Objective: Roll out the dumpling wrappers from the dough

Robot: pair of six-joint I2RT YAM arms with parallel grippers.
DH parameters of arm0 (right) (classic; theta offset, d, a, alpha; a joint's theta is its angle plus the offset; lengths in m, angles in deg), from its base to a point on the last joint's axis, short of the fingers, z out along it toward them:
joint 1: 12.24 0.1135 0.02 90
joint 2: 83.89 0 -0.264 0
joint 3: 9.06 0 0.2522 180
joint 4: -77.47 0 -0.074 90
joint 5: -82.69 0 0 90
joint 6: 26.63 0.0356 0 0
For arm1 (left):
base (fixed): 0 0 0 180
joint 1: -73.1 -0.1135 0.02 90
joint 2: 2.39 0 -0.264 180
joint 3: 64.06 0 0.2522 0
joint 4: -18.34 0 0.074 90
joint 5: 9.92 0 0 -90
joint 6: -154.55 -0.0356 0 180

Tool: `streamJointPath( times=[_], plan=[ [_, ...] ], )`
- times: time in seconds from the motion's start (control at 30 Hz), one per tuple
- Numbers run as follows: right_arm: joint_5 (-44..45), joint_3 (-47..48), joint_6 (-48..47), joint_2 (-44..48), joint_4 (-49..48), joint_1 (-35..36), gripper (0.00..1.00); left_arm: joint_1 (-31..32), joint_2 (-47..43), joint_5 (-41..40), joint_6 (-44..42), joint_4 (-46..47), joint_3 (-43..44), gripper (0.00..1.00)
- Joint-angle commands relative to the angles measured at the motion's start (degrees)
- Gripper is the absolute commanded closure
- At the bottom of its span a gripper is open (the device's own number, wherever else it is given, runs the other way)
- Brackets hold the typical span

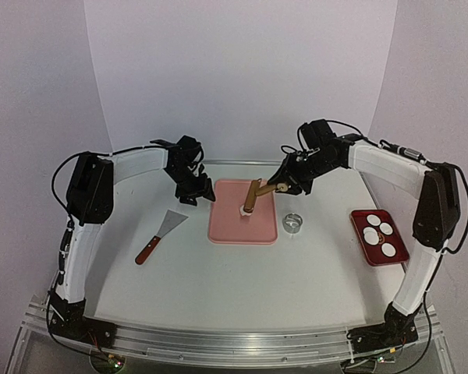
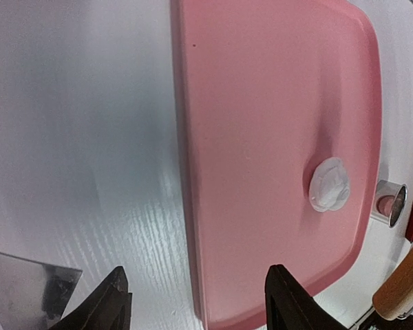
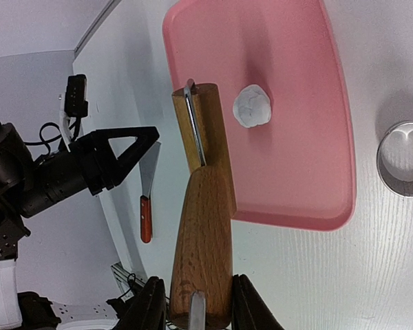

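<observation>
The dough is a small rounded white lump on the pink board; it also shows in the left wrist view and the right wrist view. My right gripper is shut on the handle of a wooden rolling pin, whose roller end hangs just above and beside the dough. My left gripper is open and empty over the board's left edge. Several round white dumpling wrappers lie in the red tray at the right.
A metal ring cutter stands on the table right of the board. A scraper with a wooden handle lies left of the board. The table's back edge runs behind both grippers.
</observation>
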Motion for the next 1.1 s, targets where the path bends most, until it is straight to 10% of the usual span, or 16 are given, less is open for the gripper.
streamJointPath(
  times=[0.0,0.4,0.73,1.07],
  plan=[
    [0.1,4.5,1.1,-1.8,-1.9,-0.1,1.00,0.5,3.8,2.3,-3.9,0.2,4.9,0.39],
    [0.1,5.8,0.7,-2.2,-1.1,-0.2,1.00,0.6,10.3,3.1,-4.2,2.8,9.5,0.54],
    [-1.3,5.3,-0.9,-1.2,0.4,-1.5,1.00,3.1,13.7,-5.1,-6.3,-1.0,10.9,0.88],
    [-4.5,-0.5,-2.5,3.7,0.3,-3.5,1.00,7.0,5.9,-13.0,-5.0,-0.8,-2.2,1.00]
  ],
)
